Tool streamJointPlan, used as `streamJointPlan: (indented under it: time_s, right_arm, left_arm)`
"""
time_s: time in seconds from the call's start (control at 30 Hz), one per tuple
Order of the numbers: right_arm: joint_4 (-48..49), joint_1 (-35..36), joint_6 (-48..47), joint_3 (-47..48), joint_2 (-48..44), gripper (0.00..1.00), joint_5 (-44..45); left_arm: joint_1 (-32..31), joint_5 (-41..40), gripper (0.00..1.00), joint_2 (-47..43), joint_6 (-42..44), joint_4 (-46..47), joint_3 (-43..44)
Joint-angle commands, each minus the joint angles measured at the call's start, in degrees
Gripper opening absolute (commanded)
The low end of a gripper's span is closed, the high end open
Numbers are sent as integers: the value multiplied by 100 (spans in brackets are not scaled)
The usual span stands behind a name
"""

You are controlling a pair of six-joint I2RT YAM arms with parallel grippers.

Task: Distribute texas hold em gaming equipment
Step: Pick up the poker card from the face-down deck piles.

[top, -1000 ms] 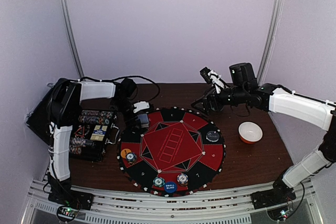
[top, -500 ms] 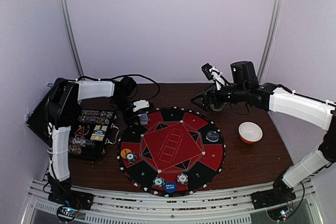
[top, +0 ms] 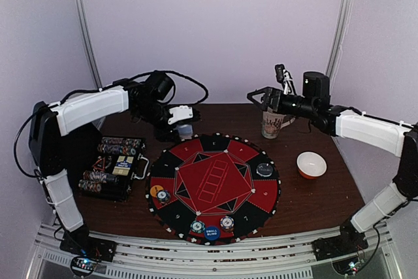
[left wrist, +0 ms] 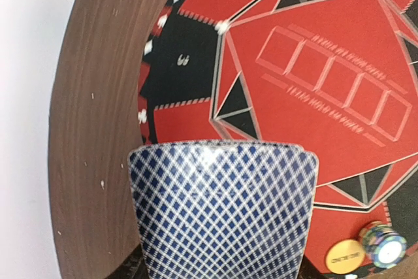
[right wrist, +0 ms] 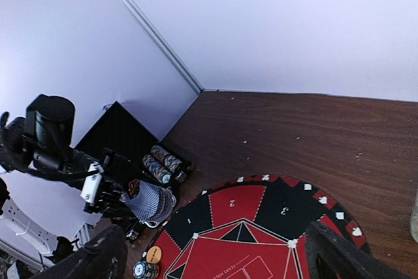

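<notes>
1. Near rim of the round poker mat (top: 214, 161): two poker chips (top: 198, 226) and the blue small blind button (top: 211, 232) are sitting close together.
2. Left rim: the orange button (top: 156, 190) is touching a lone chip (top: 163, 195). On the right side the dark button (top: 264, 169) is lying by itself on a black segment.
3. Off the mat to the left, the chip case (top: 114, 164) is holding rows of spare chips (top: 121, 143).
4. Far-left rim: the left gripper (top: 177, 121) is clamping the playing cards (left wrist: 222, 210). Their checked blue backs are facing the wrist camera and bowing slightly. How many cards there are is not showing.
5. Key relation: the cards are sticking out of the jaws over the bare wood just off the mat's edge. The mat is lying down and to the near-right of them, and the nearest seat is a red segment just ahead. Dealing is probably calling for a short reach inward and a drop.
6. Far right: the right gripper (top: 260, 98) is hovering with fingers wide apart, gripping nothing, just above the patterned mug (top: 273, 123). It is well apart from the cards, so the left arm is the one placed to deal.
</notes>
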Motion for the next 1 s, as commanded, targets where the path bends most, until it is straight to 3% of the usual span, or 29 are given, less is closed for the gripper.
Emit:
streamJointPlan:
  time_s: [0.0, 0.23, 0.43, 0.73, 0.83, 0.97]
  right_arm:
    - [962, 184, 1408, 28, 709, 93, -898]
    - [1564, 893, 2057, 594, 1778, 86, -1418]
    - [3047, 1170, 2934, 564, 2346, 83, -1928]
    - [2967, 1424, 3143, 1229, 3082, 77, -1930]
    - [2954, 1511, 3206, 1488, 3295, 70, -2078]
    - [2941, 1616, 3258, 1744, 3474, 54, -2267]
  left_arm:
    - [-302, -19, 53, -265, -157, -529, 326]
    - [-553, 189, 51, -365, -229, -631, 739]
    - [-614, 175, 51, -372, -274, -632, 754]
    - [-696, 146, 51, -386, -273, -630, 828]
    - [-714, 107, 51, -375, -256, -623, 833]
    - [-727, 75, 50, -352, -238, -622, 818]
